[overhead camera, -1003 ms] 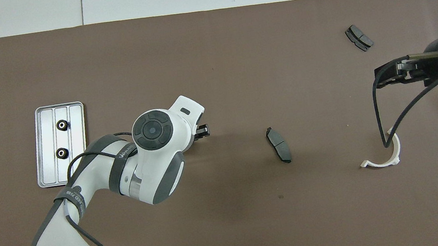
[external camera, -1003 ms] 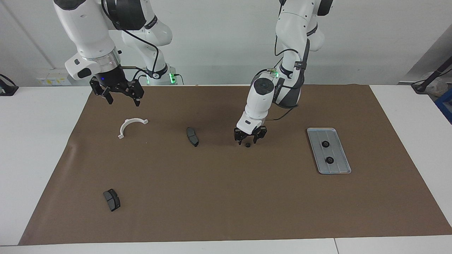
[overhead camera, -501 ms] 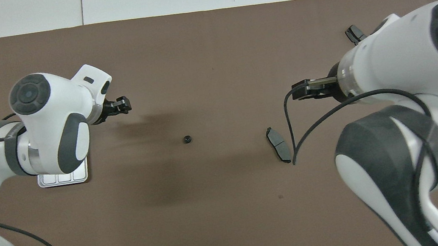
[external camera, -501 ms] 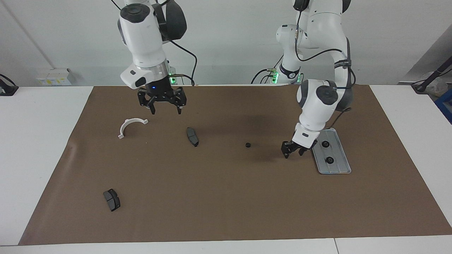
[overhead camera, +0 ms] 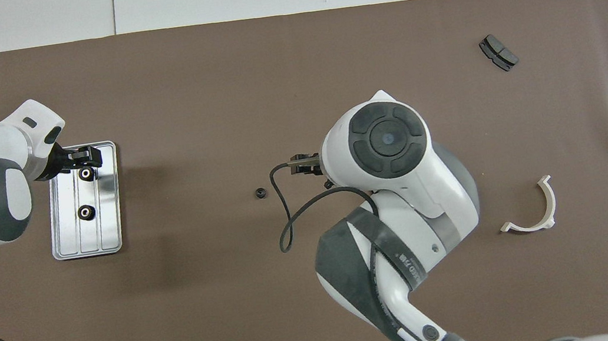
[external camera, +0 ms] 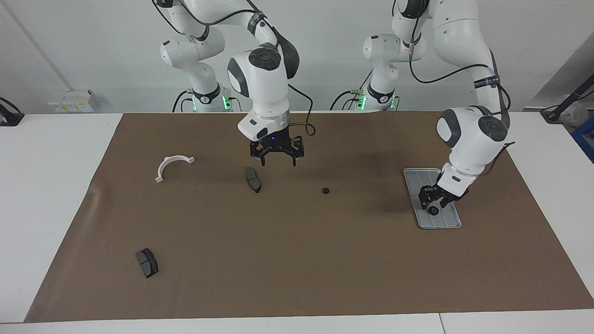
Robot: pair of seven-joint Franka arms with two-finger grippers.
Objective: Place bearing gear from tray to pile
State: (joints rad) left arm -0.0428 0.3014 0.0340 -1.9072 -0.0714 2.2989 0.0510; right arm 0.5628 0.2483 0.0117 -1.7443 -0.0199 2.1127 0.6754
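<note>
The silver tray (external camera: 414, 178) (overhead camera: 109, 223) lies at the left arm's end of the mat. Two black bearing gears sit on it: the farther bearing gear (external camera: 434, 211) (overhead camera: 85, 174) and a nearer one (overhead camera: 85, 212), which the left hand hides in the facing view. My left gripper (external camera: 435, 200) (overhead camera: 83, 160) is open, low over the farther gear. A third bearing gear (external camera: 326, 190) (overhead camera: 260, 192) lies loose mid-mat. The pile's white half-ring bracket (external camera: 172, 166) (overhead camera: 532, 209) and a dark pad (external camera: 253, 179) lie toward the right arm's end. My right gripper (external camera: 277, 160) hangs open above the mat between that pad and the loose gear.
Another dark pad (external camera: 147, 262) (overhead camera: 498, 52) lies far from the robots at the right arm's end. The brown mat (external camera: 297, 260) covers most of the white table. In the overhead view the right arm's wrist (overhead camera: 388, 138) covers the pad under it.
My left gripper left a gear on the mat's middle and travelled to the tray, now over the farther gear. My right arm swung from its own end to the middle.
</note>
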